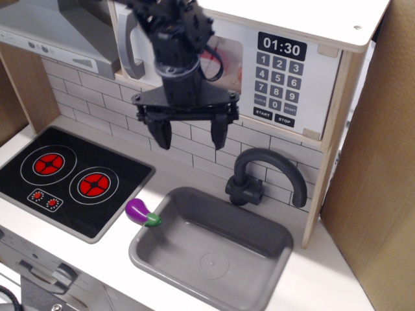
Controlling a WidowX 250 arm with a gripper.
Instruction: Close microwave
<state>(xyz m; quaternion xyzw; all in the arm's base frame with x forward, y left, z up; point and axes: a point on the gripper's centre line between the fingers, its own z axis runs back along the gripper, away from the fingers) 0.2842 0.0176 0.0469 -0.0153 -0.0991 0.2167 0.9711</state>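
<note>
One white wooden toy microwave sits at upper centre, its door seemingly flush against the body, so the closing looks done or nearly so. Just below it hangs the black gripper, fingers spread and empty. Next comes a final check or nudge. Grey faucet, grey sink and purple eggplant lie clear below.

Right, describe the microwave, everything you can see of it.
The microwave is a white, wood-looking toy unit set high above the tiled backsplash, right of the grey hood. Its door has a clear window and a grey vertical bar handle at the left edge; the door looks flush, closed. On the right sit a black display reading 01:30 and dark keypad buttons. The open gripper hangs in front, partly hiding the door; contact cannot be told.
</note>
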